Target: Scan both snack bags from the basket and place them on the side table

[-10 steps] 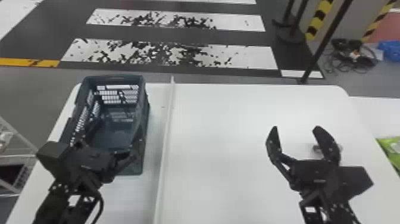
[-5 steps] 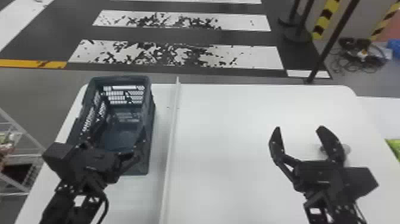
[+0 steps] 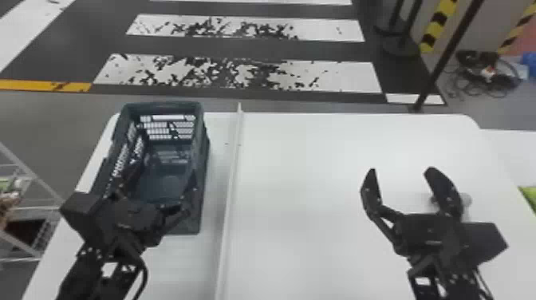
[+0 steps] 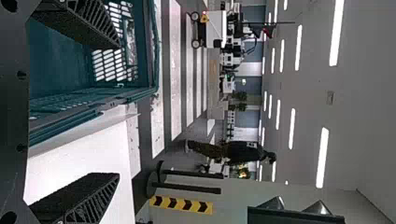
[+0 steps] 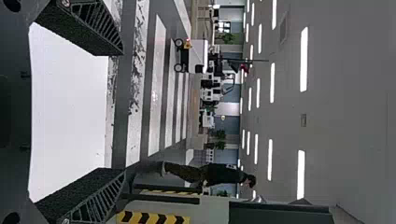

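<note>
An open dark basket (image 3: 201,159) stands at the table's left; the part of its inside that I can see holds no bag. My left gripper (image 3: 153,187) is over the basket's near end, fingers spread. In the left wrist view my left gripper (image 4: 93,112) is open beside the teal-looking basket (image 4: 60,123). Over the right part of the table, my right gripper (image 3: 401,173) stands open with nothing between its fingers; the right wrist view shows the right gripper (image 5: 100,112) spread wide. A green item (image 3: 529,197), possibly a snack bag, lies at the right edge, partly cut off.
A thin raised strip (image 3: 230,191) runs front to back across the white table (image 3: 311,167), just right of the basket. A small round object (image 3: 464,199) sits behind the right gripper's finger. A wire shelf (image 3: 28,207) stands at the far left, and another white surface (image 3: 506,151) adjoins at right.
The head view has shifted, so basket, table and both arms appear slightly farther right. Both grippers keep their open shape.
</note>
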You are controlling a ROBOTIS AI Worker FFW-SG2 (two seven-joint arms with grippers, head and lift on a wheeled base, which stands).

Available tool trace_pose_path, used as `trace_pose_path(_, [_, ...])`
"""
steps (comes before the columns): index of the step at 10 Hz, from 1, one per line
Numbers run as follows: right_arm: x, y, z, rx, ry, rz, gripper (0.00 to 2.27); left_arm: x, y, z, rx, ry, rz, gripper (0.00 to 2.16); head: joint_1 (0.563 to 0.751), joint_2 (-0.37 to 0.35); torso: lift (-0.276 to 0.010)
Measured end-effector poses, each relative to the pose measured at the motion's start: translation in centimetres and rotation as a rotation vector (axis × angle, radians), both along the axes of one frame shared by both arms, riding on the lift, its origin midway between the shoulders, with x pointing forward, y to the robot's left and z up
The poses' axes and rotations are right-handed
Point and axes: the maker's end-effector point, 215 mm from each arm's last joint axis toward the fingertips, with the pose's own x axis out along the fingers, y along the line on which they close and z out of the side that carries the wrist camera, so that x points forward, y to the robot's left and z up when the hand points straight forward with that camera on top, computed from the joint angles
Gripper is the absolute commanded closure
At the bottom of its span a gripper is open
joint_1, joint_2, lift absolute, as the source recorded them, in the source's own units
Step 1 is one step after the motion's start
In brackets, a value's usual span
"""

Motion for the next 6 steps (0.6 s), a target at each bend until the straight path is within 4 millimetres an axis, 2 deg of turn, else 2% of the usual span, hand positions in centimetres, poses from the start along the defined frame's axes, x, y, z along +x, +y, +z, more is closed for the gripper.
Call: trace_pose_path(6, [0.07, -0.06, 0.08, 0.001, -0.002, -0.004, 0.03, -0.02, 0.10, 0.10, 0.002, -0.002, 0.002, 0.00, 0.695, 0.006, -0.075])
